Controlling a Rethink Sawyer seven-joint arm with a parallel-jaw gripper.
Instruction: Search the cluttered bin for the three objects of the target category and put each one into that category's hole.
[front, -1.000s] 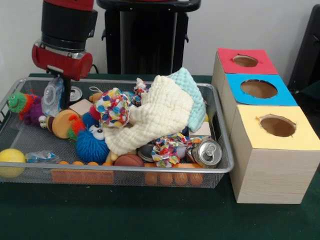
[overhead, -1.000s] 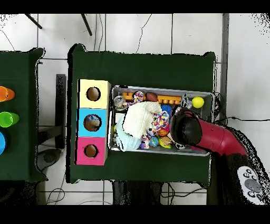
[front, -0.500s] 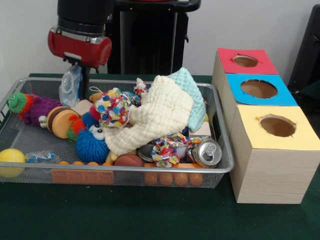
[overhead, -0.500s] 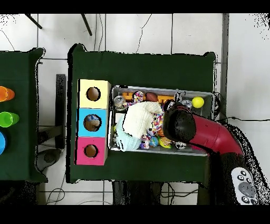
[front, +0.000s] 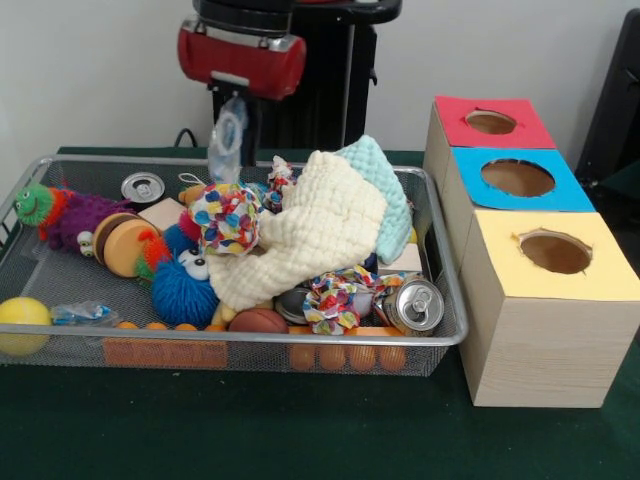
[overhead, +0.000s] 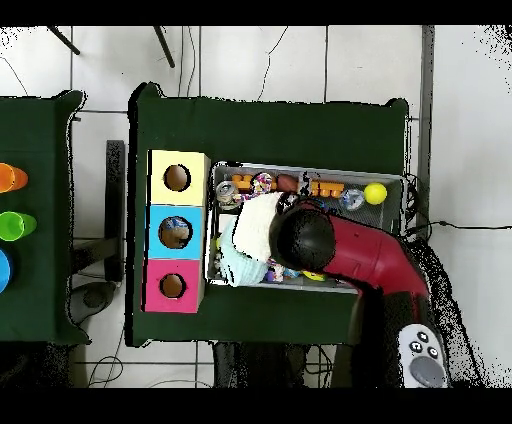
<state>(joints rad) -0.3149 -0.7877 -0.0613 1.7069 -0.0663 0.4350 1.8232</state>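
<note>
My gripper (front: 238, 122) hangs under the red arm head, above the far rim of the wire-mesh bin (front: 250, 341). It is shut on a see-through plastic bottle (front: 226, 140), which hangs clear of the clutter. A second crumpled bottle with a blue label (front: 84, 313) lies in the bin's front left corner. A third bottle is hidden. The blue-surround hole (front: 517, 177) is in the middle of the wooden box to the right of the bin. In the overhead view the arm (overhead: 345, 250) covers the gripper and much of the bin (overhead: 310, 168); the blue hole (overhead: 175, 232) shows at the left.
A cream cloth (front: 300, 235) and a pale blue cloth (front: 385, 185) heap up in the bin's middle. Drink cans (front: 413, 305) (front: 142, 187), a blue fuzzy ball (front: 185, 290), a yellow ball (front: 20, 325) and other toys lie around. A red-surround hole (front: 490, 122) and a yellow-surround hole (front: 555, 252) flank the blue one.
The arm has risen and moved to the right in the front view, carrying the bottle from the bin's far left toward its middle. A can it hid now shows.
</note>
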